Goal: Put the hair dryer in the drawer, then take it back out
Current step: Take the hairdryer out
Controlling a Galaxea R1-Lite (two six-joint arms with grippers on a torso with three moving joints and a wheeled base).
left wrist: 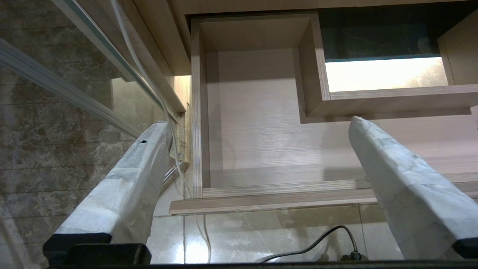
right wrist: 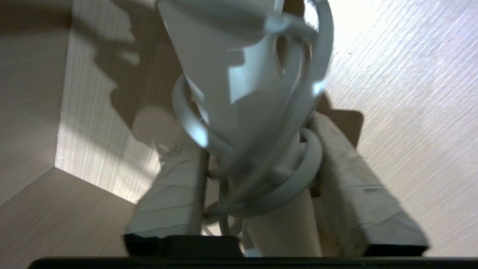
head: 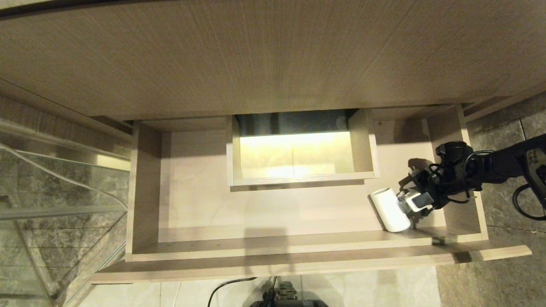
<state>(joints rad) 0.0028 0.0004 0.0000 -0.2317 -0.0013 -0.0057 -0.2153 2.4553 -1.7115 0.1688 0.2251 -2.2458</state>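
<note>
The drawer (head: pixel 196 209) is pulled out, light wood-grain, with a boxed cut-out (head: pixel 298 180) at mid-back. A white hair dryer (head: pixel 388 209) lies in its right part near the front wall, barrel pointing left. My right gripper (head: pixel 413 200) reaches in over the right side wall. In the right wrist view the hair dryer (right wrist: pixel 224 56) has its white cord (right wrist: pixel 298 179) wound round the handle. There my right gripper (right wrist: pixel 254 132) is shut on that handle, a taped finger on each side. My left gripper (left wrist: pixel 257 122) is open in front of the drawer, pointing toward its left part, holding nothing.
A wide wood-grain cabinet panel (head: pixel 273 55) overhangs the back of the drawer. A glass panel (head: pixel 51 204) stands to the left. Tiled floor lies in front, with a black cable (left wrist: pixel 317 239) on it below the drawer front.
</note>
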